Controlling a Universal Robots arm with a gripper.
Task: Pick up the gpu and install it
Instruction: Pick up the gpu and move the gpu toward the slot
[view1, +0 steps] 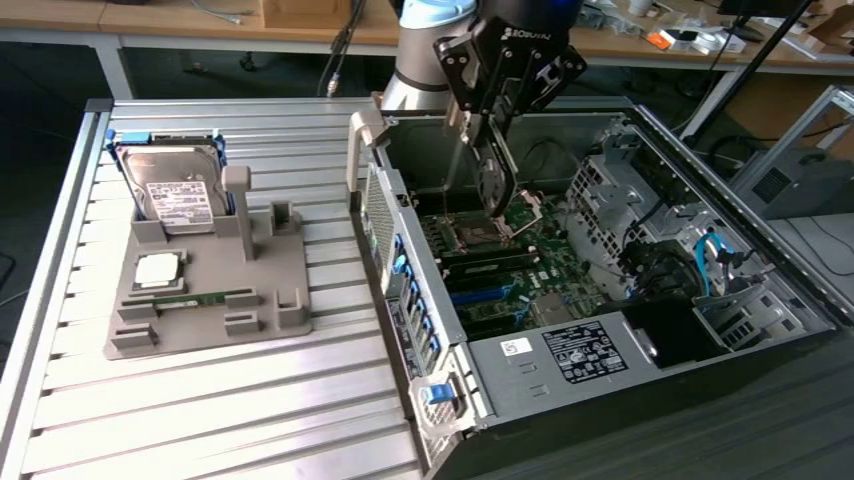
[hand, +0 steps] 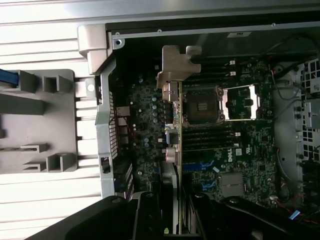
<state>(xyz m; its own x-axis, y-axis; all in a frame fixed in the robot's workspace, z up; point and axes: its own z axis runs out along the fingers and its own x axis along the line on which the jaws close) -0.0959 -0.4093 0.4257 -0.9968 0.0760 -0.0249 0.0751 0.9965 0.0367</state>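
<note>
A: What's at the exterior view's left?
B: A grey holder (view1: 267, 300) on the slatted table (view1: 200, 430). A drive (view1: 174, 190) is propped upright in it, and a chip (view1: 158, 268) and a memory stick (view1: 200, 297) lie flat on it.
A: And further right?
B: The open case (view1: 414, 300). The gripper (view1: 487, 125) hangs over it, fingers pinching the gpu (view1: 494, 185) by its upper edge.
A: Where exactly is the gpu?
B: It is on edge over the board (view1: 534, 285), just beside the socket (hand: 202, 105), with its metal bracket (hand: 175, 62) at one end. I cannot tell whether it touches the board.
</note>
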